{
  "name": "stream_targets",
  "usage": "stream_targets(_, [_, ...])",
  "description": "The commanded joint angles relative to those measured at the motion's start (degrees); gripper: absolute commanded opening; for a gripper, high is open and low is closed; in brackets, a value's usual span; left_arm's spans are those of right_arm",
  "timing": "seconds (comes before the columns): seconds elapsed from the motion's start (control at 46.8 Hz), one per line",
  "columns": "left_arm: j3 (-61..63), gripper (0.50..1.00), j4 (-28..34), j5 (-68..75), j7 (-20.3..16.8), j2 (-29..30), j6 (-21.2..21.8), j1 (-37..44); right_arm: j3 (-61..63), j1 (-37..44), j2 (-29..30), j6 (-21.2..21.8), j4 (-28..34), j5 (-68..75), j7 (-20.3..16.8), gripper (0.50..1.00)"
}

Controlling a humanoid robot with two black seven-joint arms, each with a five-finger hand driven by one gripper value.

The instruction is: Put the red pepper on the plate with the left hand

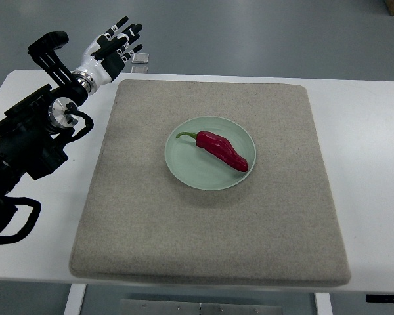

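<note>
The red pepper (pixel 222 150) lies on the plate (pixel 184 164); my left hand (pixel 113 44), fingers spread and empty, sits at ten o'clock

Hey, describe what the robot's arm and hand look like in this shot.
Only the left arm shows: black, blocky segments with a silver round joint and looping black cables. Its left hand has a white palm section and black-and-white segmented fingers.

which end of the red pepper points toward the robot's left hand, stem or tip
The green stem end of the red pepper: it points to the picture's upper left, toward the open left hand; the blunt red tip points lower right.
</note>
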Motion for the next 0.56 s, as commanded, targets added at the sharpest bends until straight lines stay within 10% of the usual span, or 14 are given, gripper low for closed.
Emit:
stream_targets(0.0, [0.0, 0.958, 0.0, 0.0, 0.0, 0.0, 0.0, 0.0, 0.0, 0.0, 0.0, 0.0, 0.0, 0.0, 0.0, 0.932])
stream_targets(0.534, [0.0, 0.958, 0.1, 0.2, 0.0, 0.1, 0.0, 0.3, -0.1, -0.4, 0.0, 0.9, 2.8, -0.4, 0.3, 0.932])
